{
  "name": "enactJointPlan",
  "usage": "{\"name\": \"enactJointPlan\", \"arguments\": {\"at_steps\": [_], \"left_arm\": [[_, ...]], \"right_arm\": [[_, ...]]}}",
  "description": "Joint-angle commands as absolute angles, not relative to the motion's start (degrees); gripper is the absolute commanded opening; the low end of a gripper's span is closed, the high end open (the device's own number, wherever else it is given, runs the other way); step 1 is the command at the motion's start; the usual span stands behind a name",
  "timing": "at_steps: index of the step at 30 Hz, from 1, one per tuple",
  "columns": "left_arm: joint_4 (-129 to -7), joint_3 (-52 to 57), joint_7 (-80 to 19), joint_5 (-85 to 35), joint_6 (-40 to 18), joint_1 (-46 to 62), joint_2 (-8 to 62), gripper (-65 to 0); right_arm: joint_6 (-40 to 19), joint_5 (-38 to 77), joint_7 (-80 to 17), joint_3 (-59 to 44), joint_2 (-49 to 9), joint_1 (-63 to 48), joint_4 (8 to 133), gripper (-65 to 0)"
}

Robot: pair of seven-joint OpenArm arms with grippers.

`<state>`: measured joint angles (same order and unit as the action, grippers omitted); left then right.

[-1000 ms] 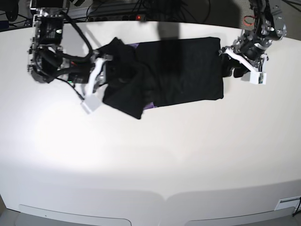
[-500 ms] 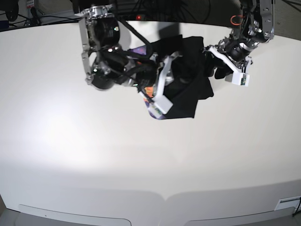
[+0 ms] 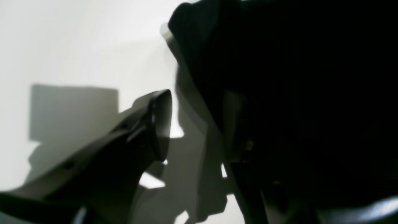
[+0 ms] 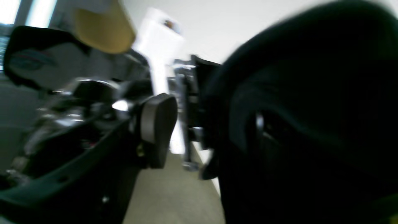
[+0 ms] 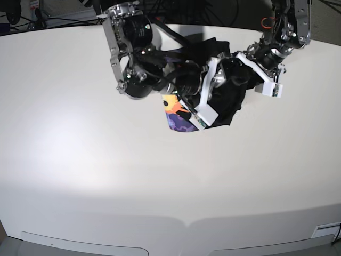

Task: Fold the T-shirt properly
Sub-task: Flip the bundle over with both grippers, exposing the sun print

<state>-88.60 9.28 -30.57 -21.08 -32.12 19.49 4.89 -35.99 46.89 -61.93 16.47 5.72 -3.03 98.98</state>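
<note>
The black T-shirt (image 5: 230, 101) lies bunched at the back right of the white table (image 5: 160, 181), with its orange sun-face print (image 5: 177, 113) turned up at the lower left. My right gripper (image 5: 210, 88) has reached across over the bunch. In the right wrist view (image 4: 192, 133) one pad (image 4: 158, 130) stands apart from black cloth (image 4: 311, 124) that covers the other finger. My left gripper (image 5: 241, 72) is at the shirt's right edge. In the left wrist view (image 3: 196, 130) one finger (image 3: 158, 124) is bare, a strip of table shows in the gap, and cloth (image 3: 295, 109) hides the other.
The two arms are close together over the shirt, and the left arm's wrist (image 5: 269, 58) is just right of the right gripper. Cables and a power strip (image 5: 160, 10) run behind the table's back edge. The table's front edge (image 5: 186, 226) is near the bottom.
My right arm swept from the table's left to the right, carrying the shirt's left part over the rest. The flat shirt is now a bunch with the print exposed. The left gripper shifted slightly left.
</note>
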Motion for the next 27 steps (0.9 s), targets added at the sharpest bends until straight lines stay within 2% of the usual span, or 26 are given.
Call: {"name": "enactJointPlan", "arguments": {"at_steps": [1,7,9,14,19,23,27], "left_arm": [[-88.27,9.06,-34.87,-19.51,-31.9,20.01,5.34,-38.6],[-88.55,9.06,-35.4,-19.64,-31.64,20.03,10.81,-38.6],[-88.99,9.06,-36.01,-20.49,-29.98,20.03,12.97,-38.6],[-91.26,9.06,-36.01,-23.14,-24.14,20.05,19.81,-38.6],[-95.29,9.06,-36.84,-29.78,-19.07,20.6,24.93,-39.0],[-99.92,9.06,-36.27,-35.05,-19.05,22.7,24.88,-44.3],[-106.08,9.06,-36.38,-36.64,-19.03,24.36,23.29,-53.2]], "right_arm": [[-36.21,49.65,-60.8,16.58,6.24,-2.24,99.96,-31.4],[-36.21,57.98,-62.15,16.58,7.7,-2.17,99.96,-31.4],[-36.23,59.29,-63.81,16.58,8.14,-1.87,99.96,-31.4],[-36.64,58.61,-63.92,16.47,8.25,-0.27,99.96,-31.4],[-36.64,51.51,-63.88,16.47,8.25,3.01,99.98,-32.3],[-36.62,41.98,-62.28,16.47,7.4,6.22,99.98,-48.6],[-36.53,32.69,-58.61,16.47,4.75,8.14,99.96,-65.0]]}}
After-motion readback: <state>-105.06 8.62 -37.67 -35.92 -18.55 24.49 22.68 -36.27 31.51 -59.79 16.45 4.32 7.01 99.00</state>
